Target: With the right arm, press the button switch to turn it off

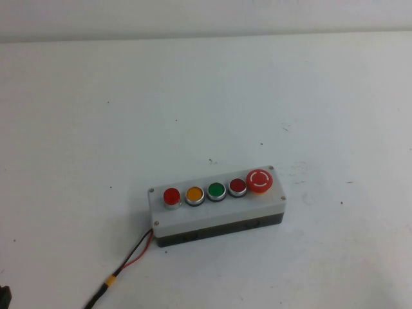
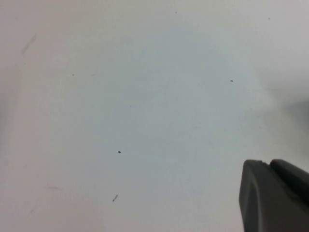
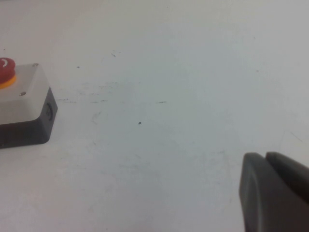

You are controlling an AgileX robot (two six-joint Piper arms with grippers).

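A grey box (image 1: pixel 193 217) lies on the white table with a row of buttons on top. The button switch (image 1: pixel 171 196), small, round and bright red with a silver rim, is at the row's left end. Neither gripper shows in the high view. My right gripper (image 3: pixel 264 155) is shut and empty over bare table, well away from the box's mushroom end (image 3: pixel 26 99); the button switch is out of its view. My left gripper (image 2: pixel 268 163) is shut and empty over bare table.
After the button switch come an orange button (image 1: pixel 194 194), a green one (image 1: pixel 215 190), a darker red one (image 1: pixel 237 187) and a large red mushroom button (image 1: pixel 260 180). Red and black wires (image 1: pixel 136 252) run from the box's left end toward the table's front edge.
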